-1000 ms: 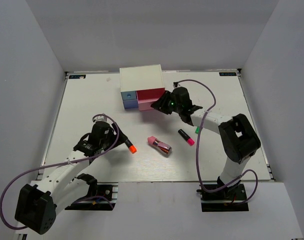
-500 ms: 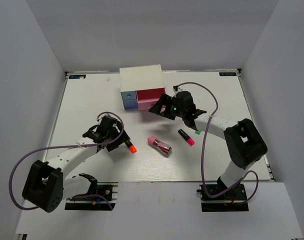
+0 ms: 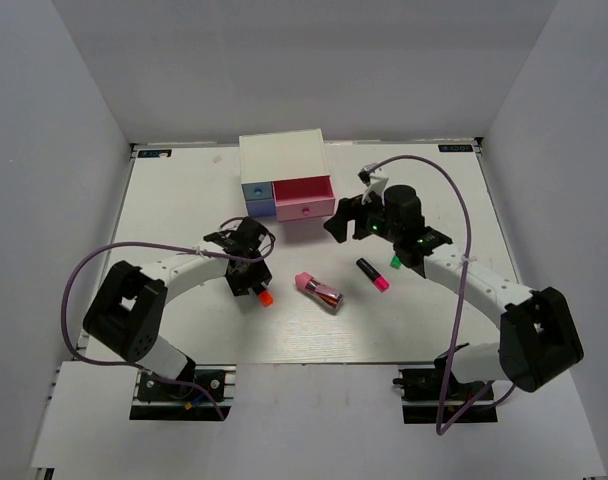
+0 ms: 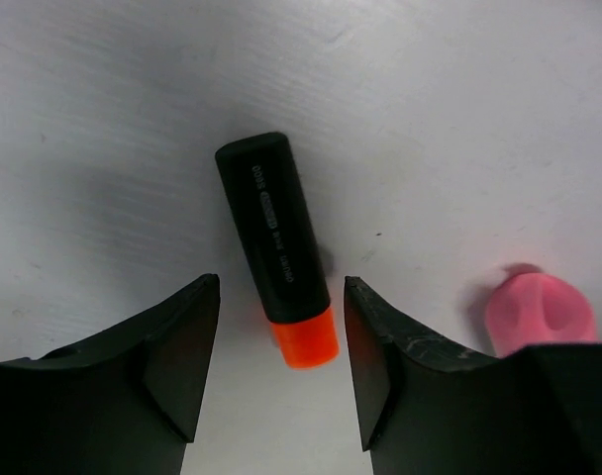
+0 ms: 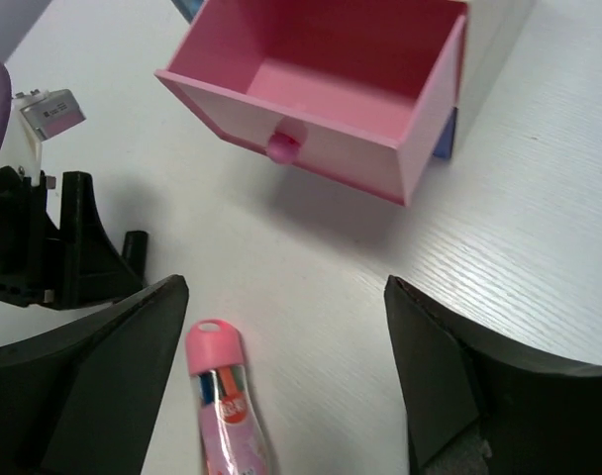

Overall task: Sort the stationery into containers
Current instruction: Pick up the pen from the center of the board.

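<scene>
Stationery all loose on the table (image 3: 184,200) as far as can be seen; none inside any drawer.

Orange marker (image 4: 276,247) flat on the table, left of centre, lying between the jaws of the left tool (image 4: 279,297). Jaws at middling width, a gap showing on either side of the marker, so astride it but not gripping; nothing lifted.

Pink-capped tube (image 3: 319,289) on its side near the middle, just right of the orange marker. Magenta marker (image 3: 373,274) a little further right, apart from the tube. Green marker (image 3: 394,261) just beside the right arm, only its green end in sight. Clear-purple piece not made out anywhere.

Cabinet (image 3: 282,155) at the back of the table. Pink drawer (image 5: 321,59) pulled well out and empty inside. Light blue drawer (image 3: 255,190) to its left, shut. Darker blue drawer (image 5: 443,139) just showing beneath the light blue one; cannot tell from here whether fully shut.

Right tool (image 5: 286,327) spread wide and holding nothing, hanging just off the pink drawer's front right corner, apart from it.

Judged progress: early. One drawer opened and ready; no item sorted. Left to do: close on the orange marker, carry it to a drawer, then the tube and the other two markers, likely with more drawers to open.
</scene>
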Controlling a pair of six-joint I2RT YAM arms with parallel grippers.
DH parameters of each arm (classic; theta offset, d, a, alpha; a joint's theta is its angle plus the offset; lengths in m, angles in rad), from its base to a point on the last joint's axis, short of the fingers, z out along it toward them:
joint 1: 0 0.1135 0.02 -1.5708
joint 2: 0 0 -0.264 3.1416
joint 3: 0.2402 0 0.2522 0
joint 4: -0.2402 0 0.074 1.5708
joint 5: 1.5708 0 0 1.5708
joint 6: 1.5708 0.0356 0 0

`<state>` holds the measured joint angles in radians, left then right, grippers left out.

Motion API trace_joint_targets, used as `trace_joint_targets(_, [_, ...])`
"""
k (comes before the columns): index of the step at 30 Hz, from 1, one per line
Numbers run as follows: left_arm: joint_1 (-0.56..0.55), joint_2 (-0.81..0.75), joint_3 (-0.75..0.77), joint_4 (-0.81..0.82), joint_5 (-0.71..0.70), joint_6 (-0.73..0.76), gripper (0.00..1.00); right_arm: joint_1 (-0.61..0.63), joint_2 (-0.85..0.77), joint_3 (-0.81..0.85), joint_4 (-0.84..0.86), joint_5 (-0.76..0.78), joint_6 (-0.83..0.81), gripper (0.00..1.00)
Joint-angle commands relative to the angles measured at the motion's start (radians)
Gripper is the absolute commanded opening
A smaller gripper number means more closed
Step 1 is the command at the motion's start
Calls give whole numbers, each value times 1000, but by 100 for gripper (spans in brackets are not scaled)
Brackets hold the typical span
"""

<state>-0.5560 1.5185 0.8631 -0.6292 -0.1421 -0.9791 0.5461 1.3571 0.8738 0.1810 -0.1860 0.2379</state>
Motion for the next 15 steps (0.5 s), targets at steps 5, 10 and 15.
trace_joint_targets(5, [-57, 83, 34, -60, -44, -16, 62, -46, -127, -111, -9, -75, -89, 83])
trace_joint_targets(10, [-93, 132, 63, -69, -62, -26, 31, -69, -153, -122, -14, -115, -113, 82])
trace_joint_targets(15, [-128, 36, 63, -49, -85, -3, 8, -84, -167, -105, -50, -168, -175, 77])
